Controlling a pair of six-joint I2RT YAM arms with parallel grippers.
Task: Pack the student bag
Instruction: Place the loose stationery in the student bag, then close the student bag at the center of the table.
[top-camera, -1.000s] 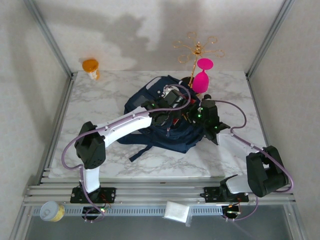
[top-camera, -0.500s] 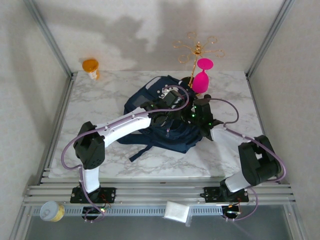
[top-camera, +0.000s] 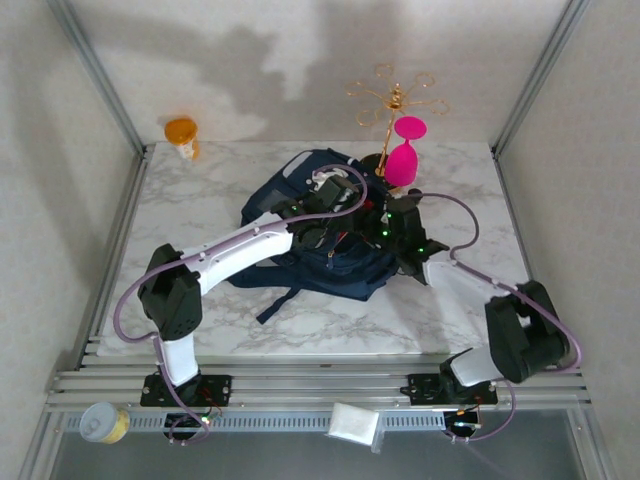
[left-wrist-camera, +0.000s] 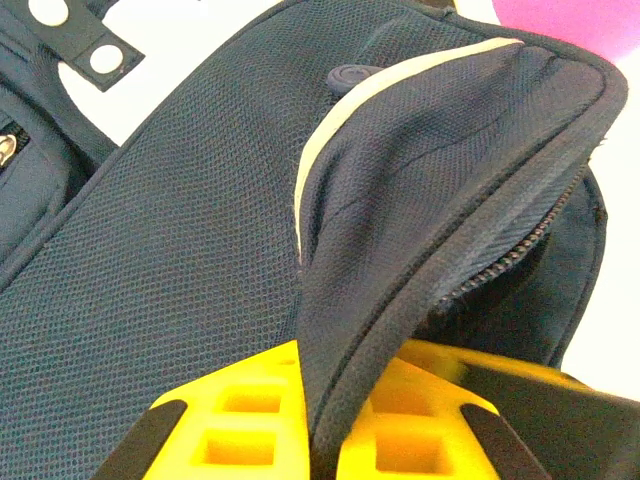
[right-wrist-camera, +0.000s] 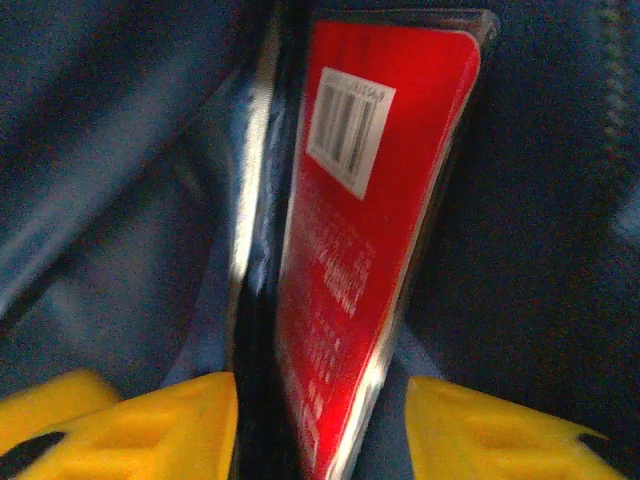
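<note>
Top external view showed the white marble table (top-camera: 200, 205) with the navy blue fabric student bag (top-camera: 335, 275) at its centre. The left gripper (left-wrist-camera: 320, 405) was clamped on the bag's zip flap. The right gripper (right-wrist-camera: 320, 425) straddled a flat red barcoded packet (right-wrist-camera: 370, 250) standing on edge inside the bag, long axis running straight ahead. Whether the right gripper held the packet could not be told.

We see a marble worktop (top-camera: 200, 190). At its far edge stands a gold branching rack (top-camera: 392, 100), a pink goblet (top-camera: 404, 150) just beside it. An orange container (top-camera: 182, 134) sits at the far-left corner. Past the near edge are a tin (top-camera: 103, 423) and a white packet (top-camera: 354, 424).
</note>
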